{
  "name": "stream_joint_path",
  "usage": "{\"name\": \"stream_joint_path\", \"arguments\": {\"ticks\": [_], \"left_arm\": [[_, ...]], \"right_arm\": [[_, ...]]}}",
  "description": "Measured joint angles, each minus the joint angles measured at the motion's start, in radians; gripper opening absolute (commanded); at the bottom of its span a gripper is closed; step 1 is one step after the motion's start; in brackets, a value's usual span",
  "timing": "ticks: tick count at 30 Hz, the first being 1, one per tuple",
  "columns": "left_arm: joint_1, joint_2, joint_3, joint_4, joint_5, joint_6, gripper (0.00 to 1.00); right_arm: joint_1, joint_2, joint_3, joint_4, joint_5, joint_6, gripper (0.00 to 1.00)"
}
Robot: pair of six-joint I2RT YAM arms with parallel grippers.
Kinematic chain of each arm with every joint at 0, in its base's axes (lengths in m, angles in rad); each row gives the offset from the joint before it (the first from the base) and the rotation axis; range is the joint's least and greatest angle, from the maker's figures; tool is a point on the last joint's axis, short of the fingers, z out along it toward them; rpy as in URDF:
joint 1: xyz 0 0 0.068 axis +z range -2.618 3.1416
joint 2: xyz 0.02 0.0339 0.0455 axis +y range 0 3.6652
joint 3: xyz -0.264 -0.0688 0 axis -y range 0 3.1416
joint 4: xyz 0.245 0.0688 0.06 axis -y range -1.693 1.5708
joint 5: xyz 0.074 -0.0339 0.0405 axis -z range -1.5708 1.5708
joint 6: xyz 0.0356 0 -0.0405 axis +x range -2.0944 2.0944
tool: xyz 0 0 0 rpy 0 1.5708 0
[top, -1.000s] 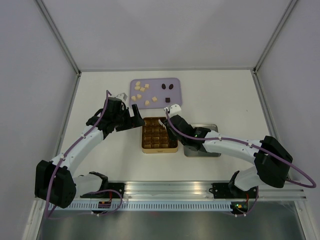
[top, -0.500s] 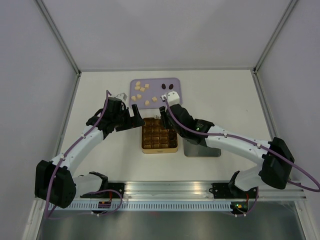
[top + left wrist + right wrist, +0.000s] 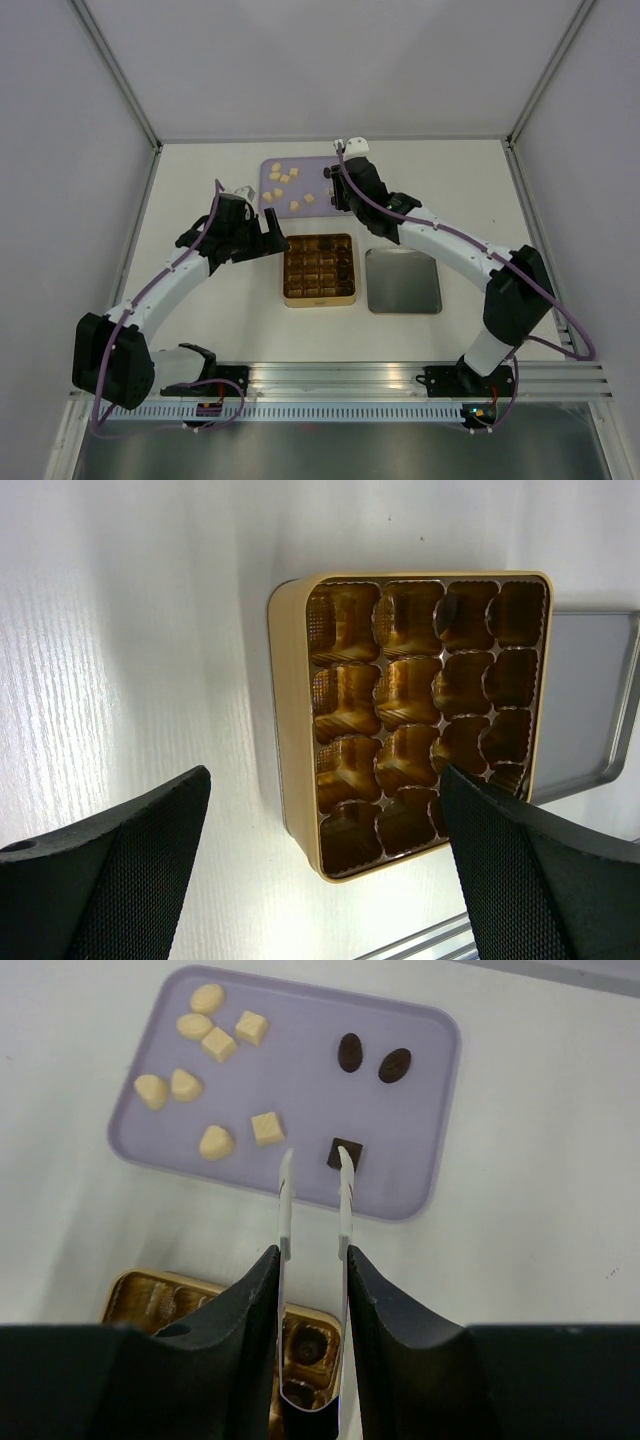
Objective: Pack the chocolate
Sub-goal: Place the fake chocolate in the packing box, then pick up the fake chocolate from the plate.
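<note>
Several cream chocolate pieces [image 3: 217,1044] and three dark ones lie on a lilac tray [image 3: 430,1110] at the back; the cream pieces also show in the top view [image 3: 285,178]. My right gripper [image 3: 312,1260] is shut on metal tweezers [image 3: 343,1195] and hovers over the tray's near edge [image 3: 338,192]. The tweezer tips are apart and empty, the right tip beside a dark square piece [image 3: 345,1151]. The gold gridded tin [image 3: 318,270] sits mid-table; the cells in view are empty. My left gripper [image 3: 325,780] is open, just left of the tin [image 3: 295,730].
A grey metal lid [image 3: 403,280] lies right of the tin, and shows at the right edge of the left wrist view [image 3: 590,710]. Two dark oval pieces [image 3: 394,1064] lie at the tray's far right. White walls enclose the table on three sides.
My right arm has swung from above the tin back to the lilac tray, carrying the tweezers. The grey lid is now uncovered. The left arm has not moved.
</note>
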Motion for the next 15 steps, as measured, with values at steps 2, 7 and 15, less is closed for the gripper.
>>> {"name": "stream_joint_path", "arguments": {"ticks": [2, 7, 15], "left_arm": [[0.0, 0.008, 0.005, -0.002, -0.001, 0.0, 0.99], [0.0, 0.027, 0.02, -0.003, -0.004, 0.0, 1.0], [0.0, 0.052, 0.04, -0.003, -0.006, 0.0, 1.0]], "right_arm": [[-0.029, 0.056, 0.047, -0.024, -0.007, -0.006, 0.36], [-0.072, 0.187, 0.162, -0.074, -0.02, -0.009, 0.36], [-0.104, 0.299, 0.23, -0.121, -0.045, -0.007, 0.36]]}}
